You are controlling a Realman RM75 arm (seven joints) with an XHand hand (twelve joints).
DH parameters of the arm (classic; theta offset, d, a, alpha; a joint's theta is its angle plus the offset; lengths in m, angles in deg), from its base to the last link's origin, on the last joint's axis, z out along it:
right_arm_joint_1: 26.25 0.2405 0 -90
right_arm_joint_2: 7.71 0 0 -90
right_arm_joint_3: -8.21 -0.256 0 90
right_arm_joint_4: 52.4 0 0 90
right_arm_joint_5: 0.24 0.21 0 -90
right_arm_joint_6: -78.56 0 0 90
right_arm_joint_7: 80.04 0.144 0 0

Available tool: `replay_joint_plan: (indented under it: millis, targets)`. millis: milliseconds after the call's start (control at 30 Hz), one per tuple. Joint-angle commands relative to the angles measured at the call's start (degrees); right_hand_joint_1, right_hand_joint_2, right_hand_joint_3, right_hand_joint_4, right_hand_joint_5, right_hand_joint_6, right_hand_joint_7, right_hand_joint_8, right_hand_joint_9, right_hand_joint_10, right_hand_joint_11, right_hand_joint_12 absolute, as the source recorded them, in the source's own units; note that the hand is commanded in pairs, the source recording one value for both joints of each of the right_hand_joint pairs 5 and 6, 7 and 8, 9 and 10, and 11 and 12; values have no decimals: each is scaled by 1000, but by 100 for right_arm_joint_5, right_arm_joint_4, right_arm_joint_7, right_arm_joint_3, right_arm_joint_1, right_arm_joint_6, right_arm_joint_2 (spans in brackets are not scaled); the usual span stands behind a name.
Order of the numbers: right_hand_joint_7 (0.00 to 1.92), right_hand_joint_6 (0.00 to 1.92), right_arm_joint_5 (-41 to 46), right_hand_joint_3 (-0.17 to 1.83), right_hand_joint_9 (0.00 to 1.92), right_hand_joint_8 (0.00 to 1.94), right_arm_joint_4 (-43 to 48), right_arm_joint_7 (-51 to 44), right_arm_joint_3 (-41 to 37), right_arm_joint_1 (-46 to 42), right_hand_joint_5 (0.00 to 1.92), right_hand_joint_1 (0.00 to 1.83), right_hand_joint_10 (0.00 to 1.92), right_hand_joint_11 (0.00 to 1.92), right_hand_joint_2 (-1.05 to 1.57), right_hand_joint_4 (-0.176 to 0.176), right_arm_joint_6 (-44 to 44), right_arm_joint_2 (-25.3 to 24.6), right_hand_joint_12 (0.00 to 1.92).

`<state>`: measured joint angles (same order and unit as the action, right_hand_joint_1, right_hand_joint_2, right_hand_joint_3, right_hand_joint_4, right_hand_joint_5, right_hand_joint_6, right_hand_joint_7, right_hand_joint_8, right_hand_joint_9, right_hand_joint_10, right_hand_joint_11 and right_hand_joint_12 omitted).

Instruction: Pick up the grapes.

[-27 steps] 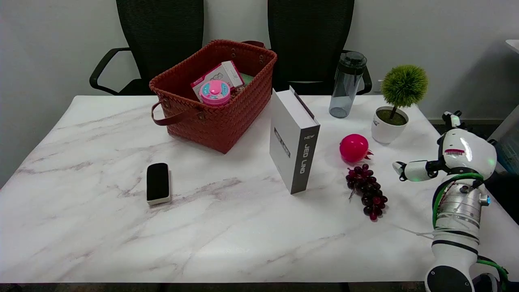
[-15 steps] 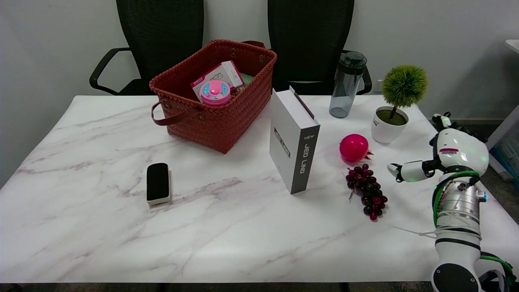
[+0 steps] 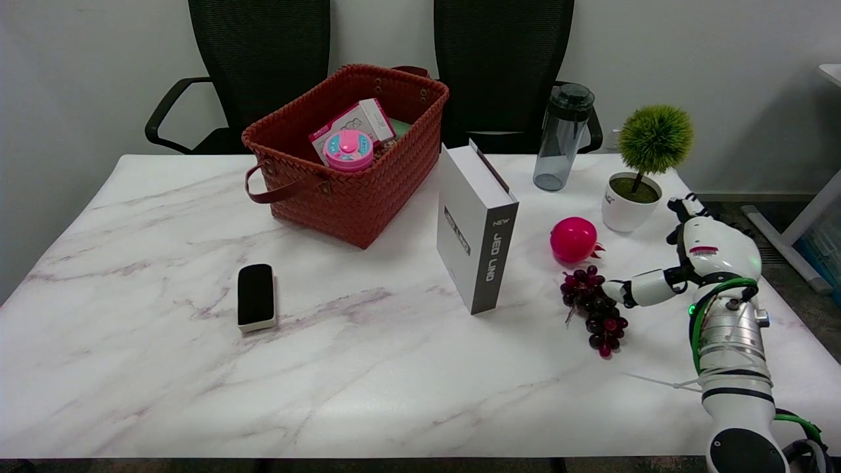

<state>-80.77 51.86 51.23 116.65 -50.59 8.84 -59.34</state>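
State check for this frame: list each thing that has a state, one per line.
grapes: lying on the table, not lifted
right hand: open, one fingertip at the grapes
bottle: upright, lid on
box: standing on end
basket: open, holding items
whiteboard eraser: flat, black side up

A white marble-patterned desk (image 3: 164, 368) with grey veins stands before a plain pale grey wall (image 3: 85, 59). Two black mesh-backed office chairs (image 3: 259, 46) sit behind it, side by side, under even, soft light.
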Motion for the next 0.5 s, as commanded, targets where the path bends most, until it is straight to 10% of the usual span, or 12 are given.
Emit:
replay_joint_plan:
  millis: [33,500]
  targets:
    - [724,277,-650,677,811,724,279,45,194,-129,277,983,811,648,-41,0,-69,-160,648]
    - [532,244,-230,658,510,532,212,46,558,-27,244,974,510,395,21,0,53,-523,395]
